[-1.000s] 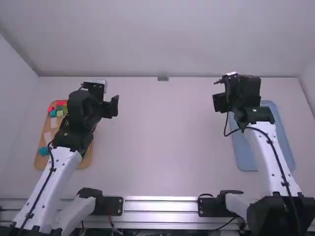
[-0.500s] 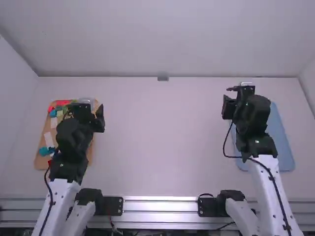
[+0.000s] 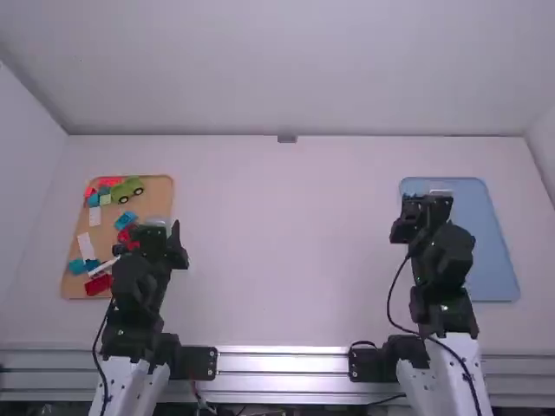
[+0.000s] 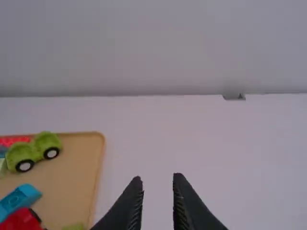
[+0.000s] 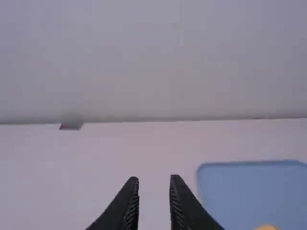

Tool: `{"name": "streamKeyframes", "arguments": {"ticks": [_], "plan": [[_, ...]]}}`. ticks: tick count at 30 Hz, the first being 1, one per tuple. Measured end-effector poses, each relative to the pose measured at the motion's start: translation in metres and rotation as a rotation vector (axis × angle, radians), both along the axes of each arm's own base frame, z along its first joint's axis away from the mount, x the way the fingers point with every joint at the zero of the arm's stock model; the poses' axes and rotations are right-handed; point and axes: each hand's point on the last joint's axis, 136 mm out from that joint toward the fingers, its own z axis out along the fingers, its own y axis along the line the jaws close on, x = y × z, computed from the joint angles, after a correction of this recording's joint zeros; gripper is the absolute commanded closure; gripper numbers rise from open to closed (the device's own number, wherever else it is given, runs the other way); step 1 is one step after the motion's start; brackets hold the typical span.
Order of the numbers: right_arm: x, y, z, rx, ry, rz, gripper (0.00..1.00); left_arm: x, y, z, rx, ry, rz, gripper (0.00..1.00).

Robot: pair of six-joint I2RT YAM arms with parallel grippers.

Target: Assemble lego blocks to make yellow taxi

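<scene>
Blocks of red, blue, white and green plastic [image 3: 98,284] are spread on a tan rectangular tray [image 3: 156,186] at the left of the white desk [image 3: 286,260]. A green wheeled block [image 3: 127,189] is placed near the tray's far edge. The black left hand [image 3: 158,244] is held beside them, the black right hand [image 3: 422,217] by a blue tray [image 3: 494,251]; both are parted partway, with nothing gripped. In the blue tray, a rounded orange piece [image 5: 265,227] can perhaps be made out.
</scene>
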Motion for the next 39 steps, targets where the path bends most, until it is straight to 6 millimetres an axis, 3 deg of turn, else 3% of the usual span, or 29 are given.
{"name": "streamKeyframes", "arguments": {"ticks": [6, 15, 29, 39], "plan": [[-0.018, 0.0, -0.028, 0.001, -0.003, -0.001, 1.0, -0.008, 0.0, -0.027, 0.0, 0.0, 0.0, 0.98], [-0.035, 0.0, -0.068, 0.004, -0.002, 0.001, 1.0, -0.014, 0.0, -0.059, 0.0, 0.002, 0.0, 1.0], [-0.047, 0.0, -0.118, 0.001, -0.001, 0.0, 1.0, -0.016, 0.0, -0.035, 0.0, -0.109, 0.0, 1.0], [-0.049, 0.0, -0.095, 0.003, -0.105, -0.002, 1.0, -0.016, 0.0, -0.035, 0.0, -0.109, 0.0, 1.0]]}}
